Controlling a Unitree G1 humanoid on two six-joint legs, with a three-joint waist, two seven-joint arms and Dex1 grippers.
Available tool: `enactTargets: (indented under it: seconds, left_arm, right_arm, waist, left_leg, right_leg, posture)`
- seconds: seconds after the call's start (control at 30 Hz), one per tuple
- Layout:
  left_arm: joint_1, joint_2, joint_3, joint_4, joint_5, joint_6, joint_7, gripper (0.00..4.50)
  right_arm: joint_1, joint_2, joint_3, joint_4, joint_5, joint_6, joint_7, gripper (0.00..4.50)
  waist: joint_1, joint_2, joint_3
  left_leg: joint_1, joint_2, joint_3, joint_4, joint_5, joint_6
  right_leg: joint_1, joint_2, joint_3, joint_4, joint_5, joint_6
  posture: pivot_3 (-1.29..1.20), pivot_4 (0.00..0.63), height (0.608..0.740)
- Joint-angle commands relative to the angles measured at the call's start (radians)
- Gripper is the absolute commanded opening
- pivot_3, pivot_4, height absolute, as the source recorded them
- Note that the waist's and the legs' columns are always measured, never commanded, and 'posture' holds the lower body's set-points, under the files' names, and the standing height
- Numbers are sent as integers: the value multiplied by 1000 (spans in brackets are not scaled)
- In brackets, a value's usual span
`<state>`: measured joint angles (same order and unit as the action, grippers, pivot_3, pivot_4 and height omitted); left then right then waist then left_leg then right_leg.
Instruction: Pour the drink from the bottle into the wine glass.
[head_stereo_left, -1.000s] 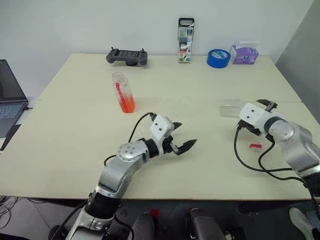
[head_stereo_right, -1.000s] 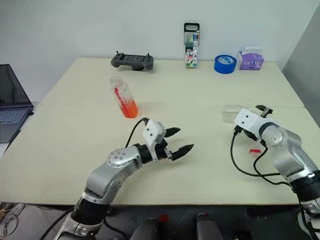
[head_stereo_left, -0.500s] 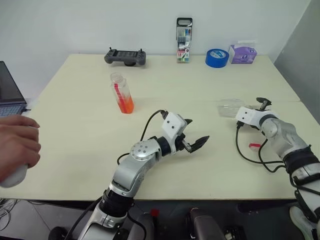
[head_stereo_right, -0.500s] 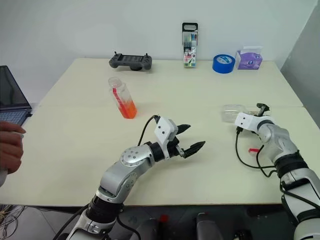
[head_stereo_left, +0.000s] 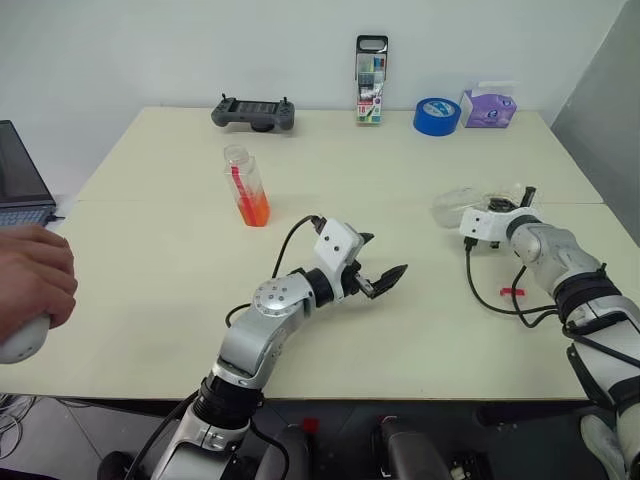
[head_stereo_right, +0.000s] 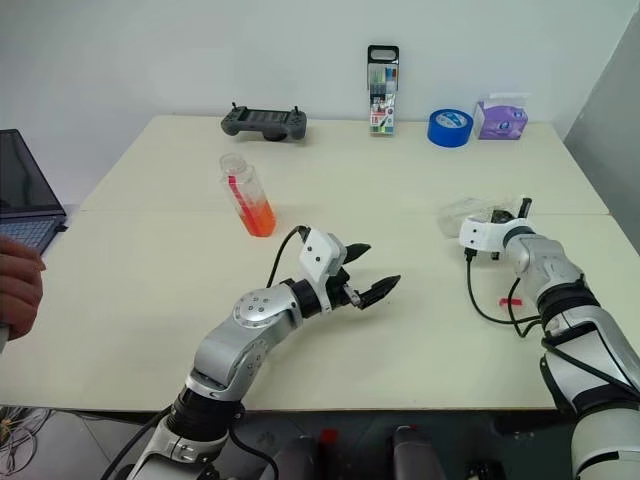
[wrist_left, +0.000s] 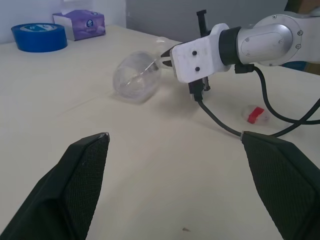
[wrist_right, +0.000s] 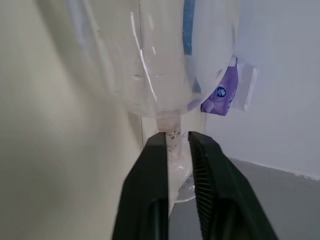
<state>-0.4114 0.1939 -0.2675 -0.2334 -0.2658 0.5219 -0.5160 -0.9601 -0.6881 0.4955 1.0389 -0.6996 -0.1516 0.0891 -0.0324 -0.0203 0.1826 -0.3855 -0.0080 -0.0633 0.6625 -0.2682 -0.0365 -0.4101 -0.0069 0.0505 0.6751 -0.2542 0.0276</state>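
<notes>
Two black fingers of right gripper (wrist_right: 174, 142) clamped on thin stem of toppled wine glass (wrist_left: 136, 77) near table's right edge (head_stereo_left: 585, 190); fragile, slippery, light. Left gripper (head_stereo_left: 378, 280) spread wide, empty.

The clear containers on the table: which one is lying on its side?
The wine glass, lying sideways, its stem pinched by the right gripper. The bottle of orange-red drink stands upright.

The wine glass (wrist_left: 136, 78) is clear, glossy glass; the bottle (head_stereo_left: 246, 186) looks like clear plastic (hard to confirm from afar). The table (head_stereo_left: 400, 330) is matt and smooth, the left gripper (head_stereo_left: 378, 270) has textured black fingers (wrist_left: 82, 185).
</notes>
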Motion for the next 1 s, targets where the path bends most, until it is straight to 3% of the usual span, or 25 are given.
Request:
enactTargets:
  seconds: [0.03,0.23,0.37,0.5,0.63,1.0]
  left_arm:
    - [-25,-3,11,-2,4,-17,-7,4500]
    - [-32,4,21,6,5,-21,-11,4500]
    - [-25,2,33,6,7,-23,6,4500]
    - [-24,-4,30,9,9,-25,10,4500]
    - [-28,-22,29,13,10,-25,19,4500]
    - [-1,-9,50,-26,24,-13,47,4500]
  right_arm:
    - [10,-27,10,-33,-26,-29,10,27]
    - [43,-85,-89,-304,25,69,175,27]
    - [-1,-6,-209,-447,107,207,174,27]
    - [-109,111,-254,-271,153,216,75,27]
    - [-272,287,-473,125,405,215,-3,27]
    - [-338,345,-596,293,538,239,-17,27]
  waist:
    - [0,0,0]
    - [0,0,0]
    - [-4,0,0]
    - [-8,0,0]
    - [-3,0,0]
    - [-2,1,0]
  left_leg:
    - [0,0,0,0,0,0]
    - [0,0,0,0,0,0]
    - [1,1,-1,0,0,0]
    - [3,2,-1,0,0,0]
    - [2,1,-1,0,0,0]
    - [0,0,0,0,0,0]
  right_leg:
    - [0,0,0,0,0,0]
    - [0,0,0,0,0,0]
    - [0,0,0,1,0,0]
    - [0,1,0,3,0,0]
    - [0,1,-1,3,0,0]
    - [0,-1,0,1,0,0]
  posture:
    - [0,150,740]
    - [0,150,740]
    - [0,150,740]
    - [0,150,740]
    - [0,150,740]
    - [0,150,740]
